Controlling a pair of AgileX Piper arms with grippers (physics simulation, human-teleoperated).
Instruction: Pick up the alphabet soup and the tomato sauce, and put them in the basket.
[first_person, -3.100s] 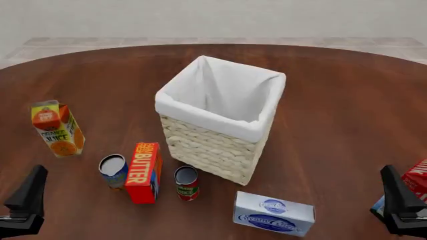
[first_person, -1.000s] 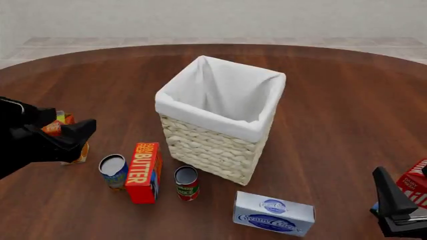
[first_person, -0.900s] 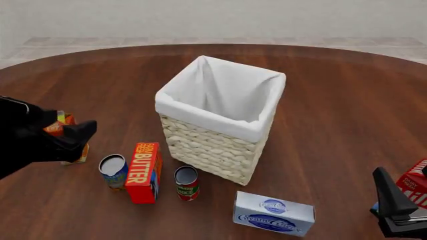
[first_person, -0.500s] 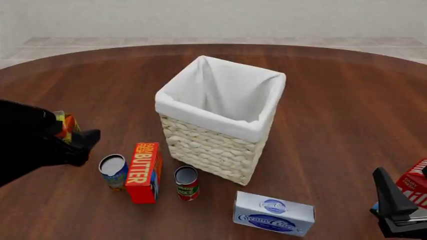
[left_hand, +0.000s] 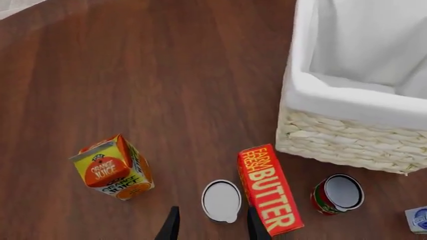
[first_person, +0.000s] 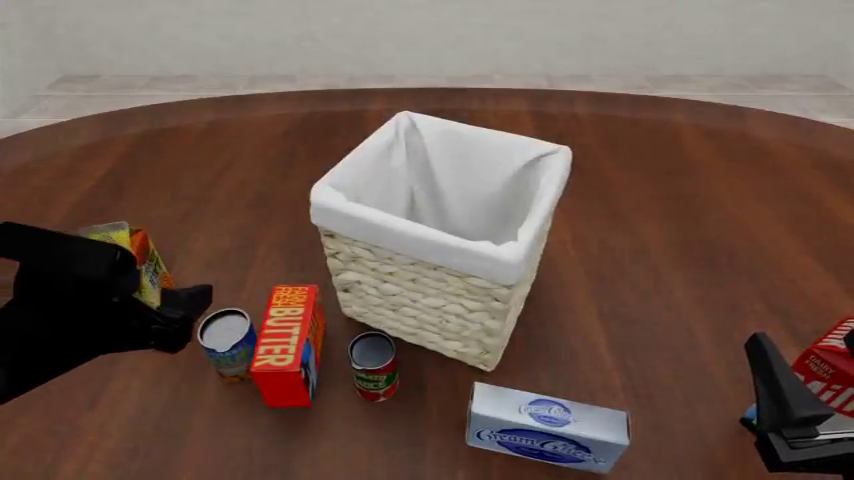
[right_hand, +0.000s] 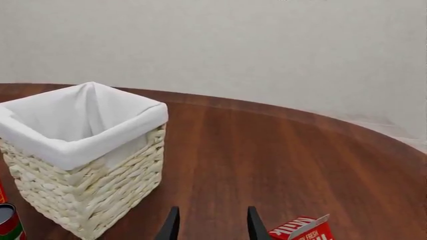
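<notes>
A: Where do the two cans sit?

B: Both stand upright on the tabletop (first_person: 694, 220), in front of the basket (first_person: 441, 225). The alphabet soup (first_person: 227, 341) is touching or just beside the left face of the butter box (first_person: 288, 343); the tomato sauce (first_person: 374, 366) is on the box's other side, near the basket's woven wall.

A: And the left arm?

B: The left gripper (left_hand: 211, 227) hangs above the soup can, its jaws spread apart with nothing between them. In the left wrist view the can's pale top (left_hand: 221, 200) lies just ahead of the gap between the two dark fingertips (left_hand: 171, 226). In the front view the arm's dark bulk covers part of the orange juice carton (first_person: 144, 262).

A: The right one?

B: The right gripper (right_hand: 211, 225) is low at the near right edge, jaws apart and holding nothing, pointing across the open table to the right of the basket. A red milk carton (right_hand: 303, 230) is just beside it, and the cream cheese box (first_person: 547, 426) lies between it and the tomato sauce.

A: The basket's contents?

B: Only the white cloth lining (left_hand: 360, 55) shows inside.
</notes>
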